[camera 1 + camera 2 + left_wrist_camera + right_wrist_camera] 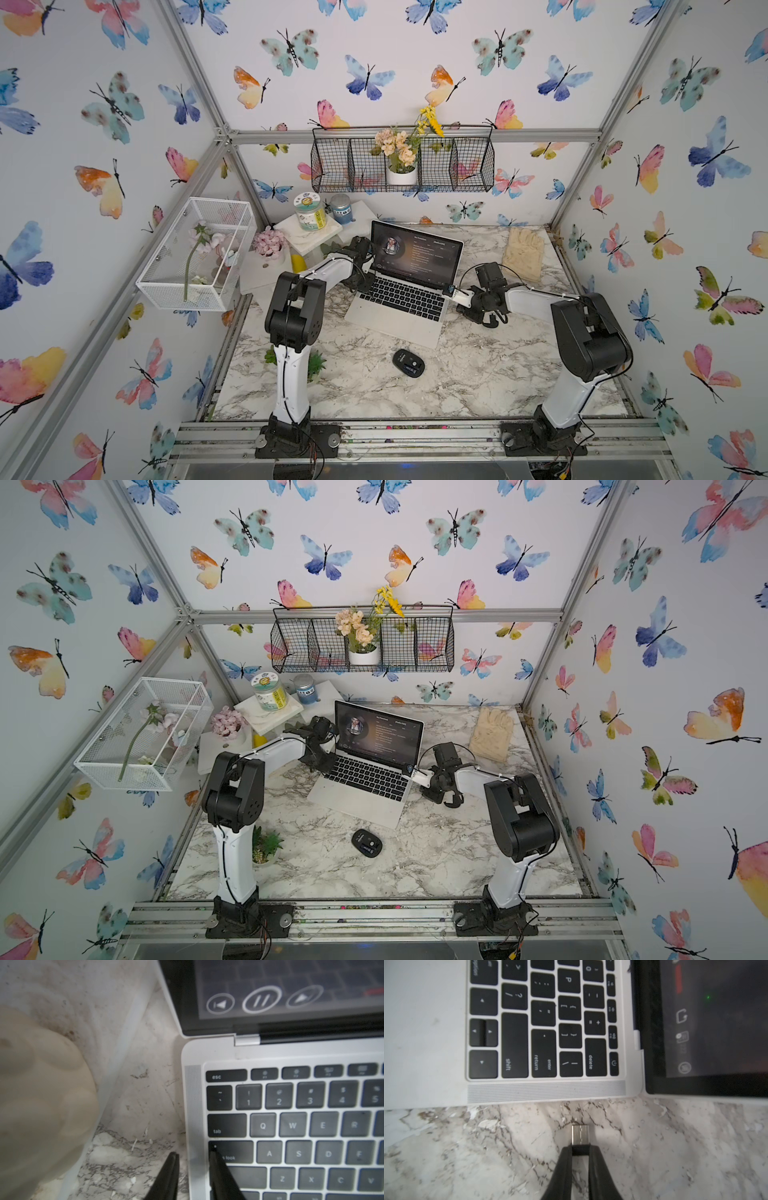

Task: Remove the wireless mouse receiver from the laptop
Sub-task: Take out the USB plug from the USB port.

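Observation:
The slim silver laptop (395, 320) (357, 798) stands open on the marble table in both top views, its dark screen showing a music player. My right gripper (580, 1150) (451, 289) is shut on the black end of the wireless mouse receiver (580, 1135). The receiver's metal plug is bare and hangs a short way off the laptop's right edge (546, 1093), over the marble. My left gripper (193, 1154) (360, 286) is open at the laptop's left edge (194, 1105). One finger is over the table and the other is over the caps lock key.
A black oval mouse (408, 363) lies in front of the laptop. A beige glove (523, 253) sits at the back right. A small green plant (318, 361) is by the left arm. A marble stand (328, 235) with jars and a white mesh basket (195, 253) crowd the back left.

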Controlling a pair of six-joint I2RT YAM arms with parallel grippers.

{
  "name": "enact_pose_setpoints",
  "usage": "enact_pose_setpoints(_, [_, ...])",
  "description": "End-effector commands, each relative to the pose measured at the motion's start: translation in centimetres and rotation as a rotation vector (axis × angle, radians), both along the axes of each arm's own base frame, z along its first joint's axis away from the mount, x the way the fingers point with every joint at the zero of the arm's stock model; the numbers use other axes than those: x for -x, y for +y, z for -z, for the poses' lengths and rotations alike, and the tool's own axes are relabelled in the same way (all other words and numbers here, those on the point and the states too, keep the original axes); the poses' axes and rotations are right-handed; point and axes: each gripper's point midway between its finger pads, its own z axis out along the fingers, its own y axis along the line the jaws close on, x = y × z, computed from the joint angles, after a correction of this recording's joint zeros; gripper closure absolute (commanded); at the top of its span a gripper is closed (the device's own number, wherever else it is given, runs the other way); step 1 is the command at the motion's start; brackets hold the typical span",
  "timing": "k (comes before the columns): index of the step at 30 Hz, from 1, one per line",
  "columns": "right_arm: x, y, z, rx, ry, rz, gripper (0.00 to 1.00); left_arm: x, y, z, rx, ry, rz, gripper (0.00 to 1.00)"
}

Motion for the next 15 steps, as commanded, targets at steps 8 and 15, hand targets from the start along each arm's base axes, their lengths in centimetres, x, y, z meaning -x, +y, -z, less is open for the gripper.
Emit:
enact_pose_setpoints(8, [1.1,1.6,-8.7,-0.19,-0.095,0.01,0.94,3.6,-4.2,-5.5,0.357,0.059,0.027,0.34])
enact_pose_setpoints(15, [3.8,4.4,-13.6,-0.311,-0.167,-0.078,0.94,6.1,-7.3,-14.1,0.713,0.023,0.029,0.01])
